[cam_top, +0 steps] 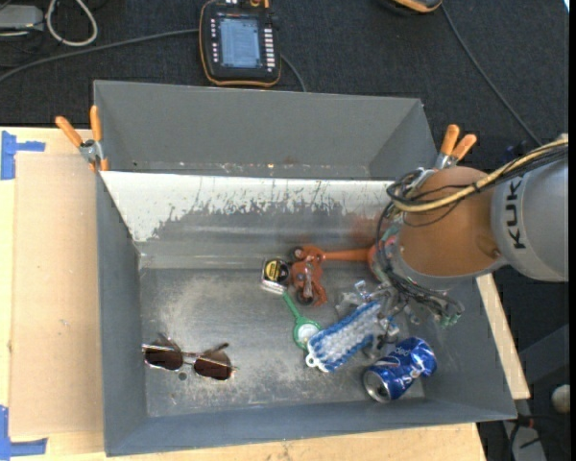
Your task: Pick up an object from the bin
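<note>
**A:** Where is there free room in the bin (259, 133)?

**B:** The left half of the floor is almost bare. Only a pair of sunglasses (187, 360) lies there, near the front wall and well apart from the rest. The right front part is crowded, and the right wall stands close beside the arm (533, 219).

**A:** And the arm itself?

**B:** Its orange wrist cover (442, 224) hangs over the right side of the bin. The jaws are below it, among the things. Whether they are open or closed, I cannot tell.

**A:** What lies under them?

**B:** A blue and white thing with bristles, which seems to be a brush (341, 339). It lies slantwise, with its upper right end under the wrist. Just beside it, toward the front, lies a crushed blue can (400, 369). To the left are a green handle (300, 320), an orange clamp-like tool (309, 269) and a small yellow and black tape measure (275, 275).

**A:** And the surface?

**B:** Grey metal, scratched, with pale scuffs on the floor and the back slope. Behind the bin is dark floor with a handheld control unit (238, 41).
</note>
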